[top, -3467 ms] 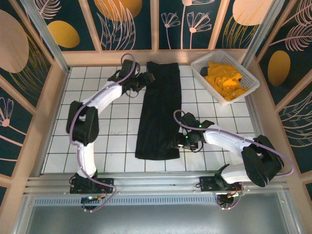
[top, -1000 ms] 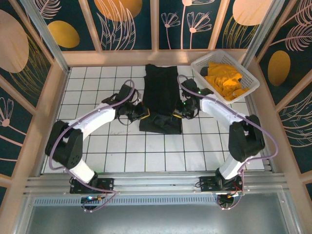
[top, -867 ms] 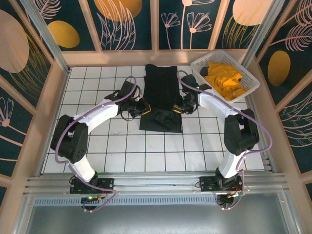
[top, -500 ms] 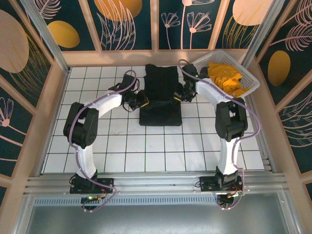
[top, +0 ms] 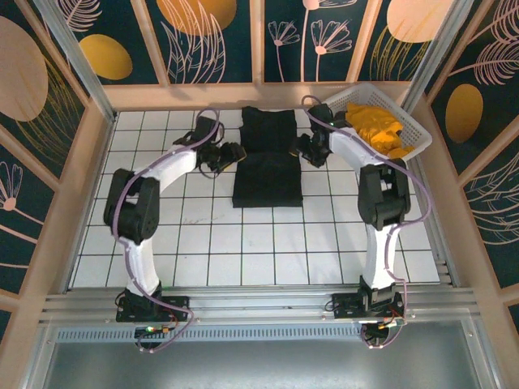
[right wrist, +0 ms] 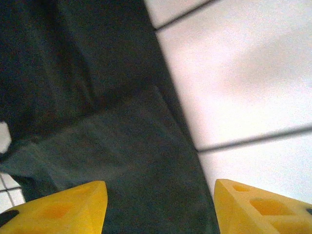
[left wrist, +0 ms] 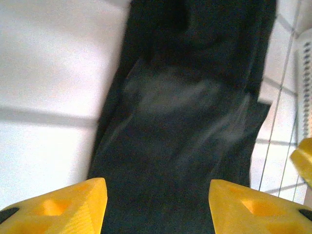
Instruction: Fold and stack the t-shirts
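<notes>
While both arms reach toward the table's far edge, top external cam shows the black t-shirt (top: 268, 166) folded into a rectangle at the far middle of the white-tiled table (top: 162, 243). The left gripper (top: 233, 154) sits just beside its left edge & the right gripper (top: 300, 151) just beside its right edge. Orange-yellow t-shirts (top: 375, 130) lie heaped in the white basket (top: 413, 146) at the far right corner. Left wrist cam: yellow fingers (left wrist: 63, 207) spread wide, grasping nothing, black cloth flat beyond them. Right wrist cam: yellow fingers (right wrist: 58, 204) likewise apart, released, w/ the shirt's folded edge on the tile btwn them.
</notes>
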`<state>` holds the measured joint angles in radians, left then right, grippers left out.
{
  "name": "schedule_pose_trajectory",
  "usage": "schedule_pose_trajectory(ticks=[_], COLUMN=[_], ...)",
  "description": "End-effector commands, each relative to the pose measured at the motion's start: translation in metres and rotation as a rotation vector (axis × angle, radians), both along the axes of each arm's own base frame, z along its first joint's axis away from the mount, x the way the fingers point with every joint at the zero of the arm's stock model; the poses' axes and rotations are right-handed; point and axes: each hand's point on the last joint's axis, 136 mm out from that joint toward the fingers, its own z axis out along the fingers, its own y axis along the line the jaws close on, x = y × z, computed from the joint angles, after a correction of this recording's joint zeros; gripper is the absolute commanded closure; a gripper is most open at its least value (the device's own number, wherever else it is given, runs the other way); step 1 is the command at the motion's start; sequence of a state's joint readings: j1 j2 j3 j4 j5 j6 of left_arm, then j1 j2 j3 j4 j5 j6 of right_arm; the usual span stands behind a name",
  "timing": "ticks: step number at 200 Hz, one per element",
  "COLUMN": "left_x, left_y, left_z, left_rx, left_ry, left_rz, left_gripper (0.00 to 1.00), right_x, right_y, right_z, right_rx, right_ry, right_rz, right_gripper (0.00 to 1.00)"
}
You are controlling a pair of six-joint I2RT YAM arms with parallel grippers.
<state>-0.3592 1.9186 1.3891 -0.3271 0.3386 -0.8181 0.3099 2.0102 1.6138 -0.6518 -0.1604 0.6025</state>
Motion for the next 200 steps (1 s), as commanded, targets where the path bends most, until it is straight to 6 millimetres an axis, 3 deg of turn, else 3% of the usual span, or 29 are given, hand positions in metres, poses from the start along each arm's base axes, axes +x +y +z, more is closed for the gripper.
schedule_pose_trajectory(ticks=[1, 25, 43, 59, 95, 124, 200], left_x=[-0.045, -0.078, -0.086, -0.094, -0.105, -0.107, -0.081], left_y=[0.011, 0.002, -0.005, -0.007, -0.006, -0.011, -0.032], left_z=[0.002, -0.019, -0.023, -0.041, -0.069, -0.080, -0.090], left_rx=[-0.060, -0.139, -0.169, -0.152, -0.108, -0.085, -0.113], left_ry=[0.062, 0.158, 0.188, 0.255, 0.345, 0.372, 0.361], left_rz=[0.050, 0.064, 0.062, 0.069, 0.074, 0.064, 0.062], left_gripper=[0.43, 0.43, 0.42, 0.43, 0.44, 0.45, 0.53], right_x=[-0.038, -0.085, -0.104, -0.114, -0.128, -0.128, -0.128], right_y=[-0.009, -0.003, 0.005, 0.010, 0.015, 0.017, 0.024], right_z=[0.021, 0.003, -0.006, -0.018, -0.046, -0.054, -0.072], right_rx=[-0.027, 0.017, 0.063, 0.090, 0.103, 0.113, 0.141], right_ry=[-0.058, -0.008, 0.024, 0.070, 0.171, 0.185, 0.260], right_rz=[-0.016, -0.003, 0.006, 0.008, -0.003, -0.012, -0.061], right_gripper=[0.39, 0.39, 0.38, 0.38, 0.38, 0.40, 0.51])
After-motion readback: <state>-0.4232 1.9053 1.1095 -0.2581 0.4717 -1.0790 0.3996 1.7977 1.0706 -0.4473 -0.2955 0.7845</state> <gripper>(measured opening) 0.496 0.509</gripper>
